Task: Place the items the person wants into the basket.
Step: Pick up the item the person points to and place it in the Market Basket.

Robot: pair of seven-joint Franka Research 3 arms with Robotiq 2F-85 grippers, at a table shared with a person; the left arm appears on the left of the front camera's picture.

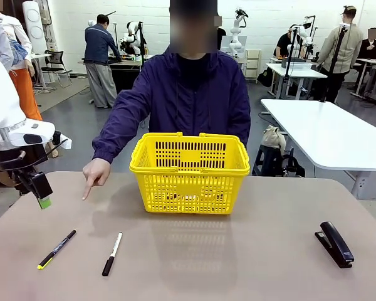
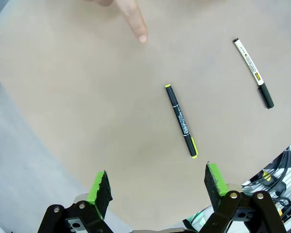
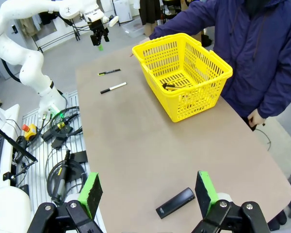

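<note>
The left pincer [image 2: 157,184] hangs above the desk [image 2: 87,107] with its two green pads spread wide, holding nothing and touching nothing. Ahead of it, in the span between its fingers and closer to the one on the picture's right, lies the slim black marker [image 2: 180,120], flat on the desk. The marker's long axis runs away from the pincer, with the yellow-green end nearest the fingers and the dark end aimed toward the person's hand [image 2: 136,24], whose forefinger points down at the desk beyond it. Farther off to the side of the marker lies a white-and-black pen [image 2: 253,73], on much the same slant. The front view adds what the wrist camera misses: the yellow basket [image 1: 189,169] stands well off to the left pincer's [image 1: 41,191] side, in front of the person [image 1: 182,94], and the marker [image 1: 56,249] lies farther from the robot's edge than the pincer. The right pincer [image 3: 148,191] is likewise wide apart and empty, with a black stapler [image 3: 175,203] on the desk far below and ahead of its fingers and the basket [image 3: 199,97] well beyond them. Something dark lies on the basket floor, too small to tell.
</note>
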